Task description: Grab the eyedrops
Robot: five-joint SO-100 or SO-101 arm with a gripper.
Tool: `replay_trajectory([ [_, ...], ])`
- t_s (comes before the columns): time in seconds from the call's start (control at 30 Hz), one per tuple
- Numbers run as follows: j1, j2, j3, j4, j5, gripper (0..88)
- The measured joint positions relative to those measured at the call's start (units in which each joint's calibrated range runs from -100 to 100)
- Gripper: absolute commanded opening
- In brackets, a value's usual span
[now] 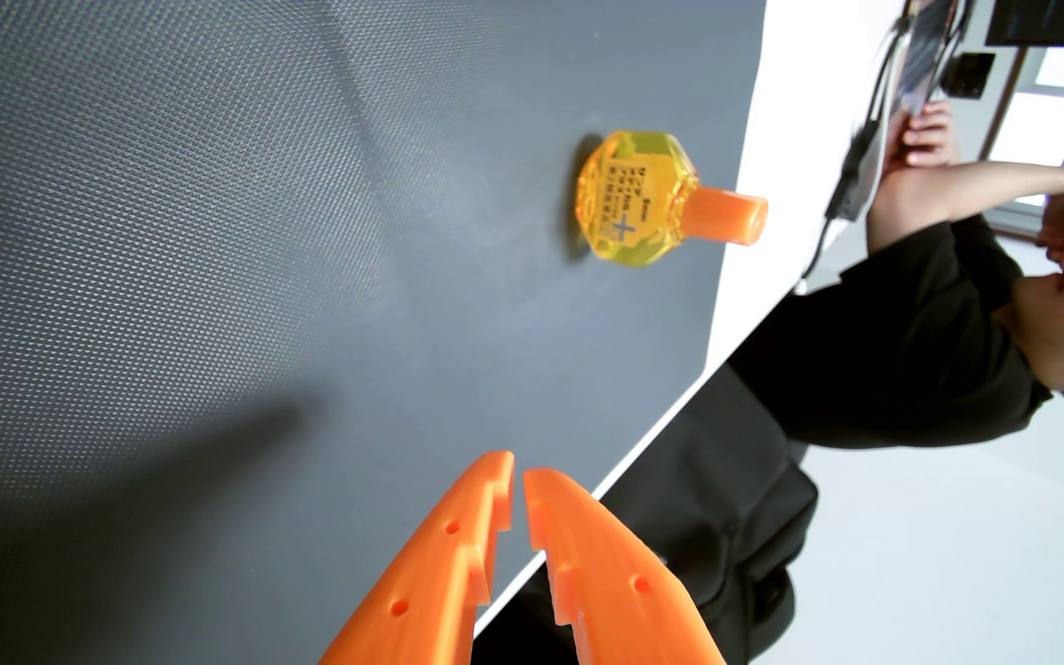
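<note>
Fingers: two orange fingers (452, 563) rise from the bottom edge of the wrist view; the gripper (518, 470) has its tips nearly together, with a thin slit between them and nothing held.
Finger detail: stepped notches line the inner faces, and small round holes dot the outer faces.
Eyedrops: the eyedrops bottle (635, 198) stands on the mat, well apart from the fingertips, further up the picture and a little to the right.
Bottle look: clear yellow faceted body with dark print and a cross mark, orange cap (728, 216) pointing right in this sideways picture.
Mat: a dark grey textured mat (229, 256) covers most of the picture and carries the bottle and the shadow of the arm.
Worktop: a white worktop (792, 128) shows as a strip along the mat's right edge.
Person: a person in a black top (900, 358) sits beyond the worktop at the right, one hand (929, 137) raised near dark cables.
</note>
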Motion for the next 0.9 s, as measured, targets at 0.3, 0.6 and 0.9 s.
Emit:
replay_trajectory([
  [0.3,-0.30,5.43,-6.50,2.18,1.10,0.9],
  [0.6,3.75,28.66,-23.93,2.70,4.55,1.0],
  [0.9,3.60,54.77,-41.90,2.70,4.87,1.3],
])
